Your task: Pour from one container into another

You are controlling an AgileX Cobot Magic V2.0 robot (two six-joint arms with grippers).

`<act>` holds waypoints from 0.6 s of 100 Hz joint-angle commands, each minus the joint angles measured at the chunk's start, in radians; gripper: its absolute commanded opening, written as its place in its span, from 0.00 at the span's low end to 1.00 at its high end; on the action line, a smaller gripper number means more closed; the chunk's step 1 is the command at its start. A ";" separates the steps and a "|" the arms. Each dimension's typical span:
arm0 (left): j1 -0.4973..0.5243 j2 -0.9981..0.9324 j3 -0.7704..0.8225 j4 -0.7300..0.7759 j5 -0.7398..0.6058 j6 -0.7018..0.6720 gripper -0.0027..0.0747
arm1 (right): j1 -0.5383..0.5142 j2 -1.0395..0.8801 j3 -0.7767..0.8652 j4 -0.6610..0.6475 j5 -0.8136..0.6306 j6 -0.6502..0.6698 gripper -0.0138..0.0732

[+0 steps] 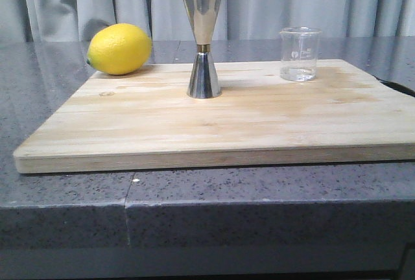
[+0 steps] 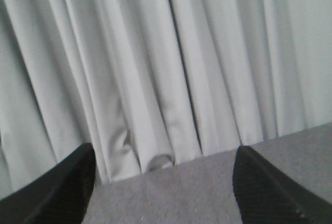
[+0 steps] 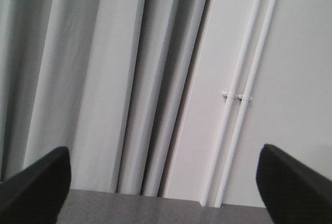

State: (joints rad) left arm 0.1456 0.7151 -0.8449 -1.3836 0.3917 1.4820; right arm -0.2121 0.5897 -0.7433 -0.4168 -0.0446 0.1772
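A small clear glass beaker (image 1: 299, 54) with white printed marks stands upright at the back right of the wooden board (image 1: 220, 131); a little clear liquid lies in its bottom. The tall steel hourglass jigger (image 1: 203, 40) with a gold band at its waist stands upright near the board's back middle. Neither arm shows in the front view. My left gripper (image 2: 163, 182) is open over grey counter, facing curtains, with nothing between its fingers. My right gripper (image 3: 163, 182) is open too, facing curtains and a white wall. Neither wrist view shows the beaker or the jigger.
A yellow lemon (image 1: 119, 48) rests at the board's back left corner. The board lies on a dark grey speckled counter (image 1: 65, 196) with its front edge close to the camera. Grey curtains (image 1: 78, 1) hang behind. A dark object (image 1: 399, 87) pokes in at the right edge.
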 commanded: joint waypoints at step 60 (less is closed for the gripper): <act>0.000 -0.557 0.639 -0.191 -0.270 -0.002 0.57 | 0.091 -0.471 0.542 0.039 -0.055 0.064 0.88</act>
State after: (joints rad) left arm 0.1456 0.1562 -0.1966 -1.5635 0.1113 1.4820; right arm -0.1216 0.1331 -0.1770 -0.3819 -0.0108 0.2413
